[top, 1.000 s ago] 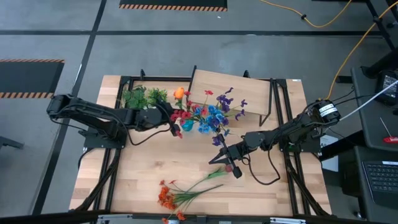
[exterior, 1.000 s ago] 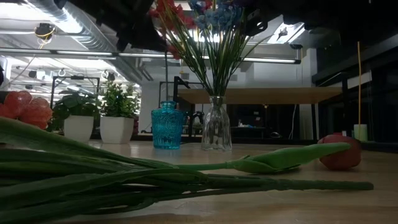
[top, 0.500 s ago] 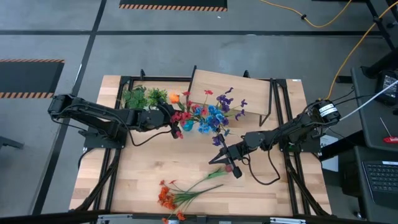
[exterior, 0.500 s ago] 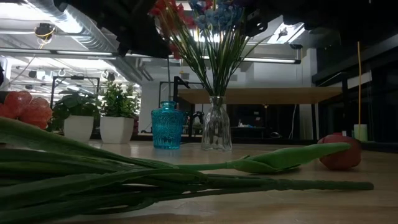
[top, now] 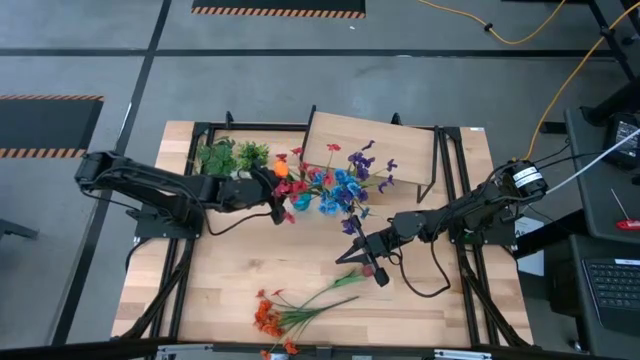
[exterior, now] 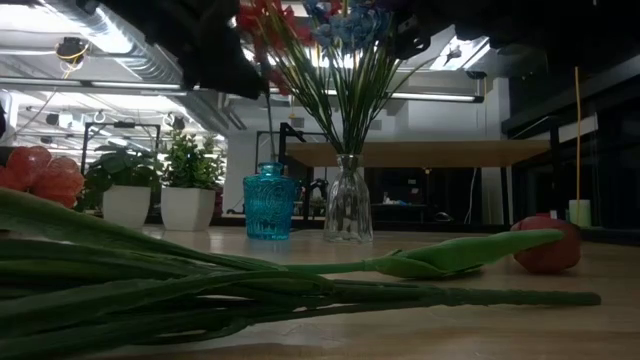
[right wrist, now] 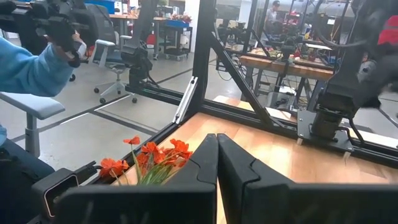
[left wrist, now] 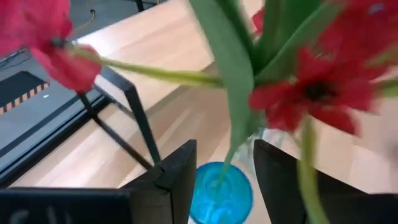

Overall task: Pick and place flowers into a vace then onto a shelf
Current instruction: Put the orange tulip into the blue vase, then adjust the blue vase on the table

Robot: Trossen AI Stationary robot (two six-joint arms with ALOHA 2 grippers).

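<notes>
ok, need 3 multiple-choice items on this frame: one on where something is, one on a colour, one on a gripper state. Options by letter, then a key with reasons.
1. Where does the loose orange-bloomed spray lie?
A. on the shelf
B. on the tabletop, near edge
C. in the clear vase

2. What colour is the small patterned vase beside the clear vase?
A. blue
B. yellow
C. black

3. How are the right gripper's fingers?
A. wide open
B. shut on a stem
C. shut, holding nothing

Key: 1 B, the high view shows it flat on the planks, far from the shelf. 2 A, the low view shows blue glass. 3 C, the right wrist view shows the fingers pressed together with nothing between them.
</notes>
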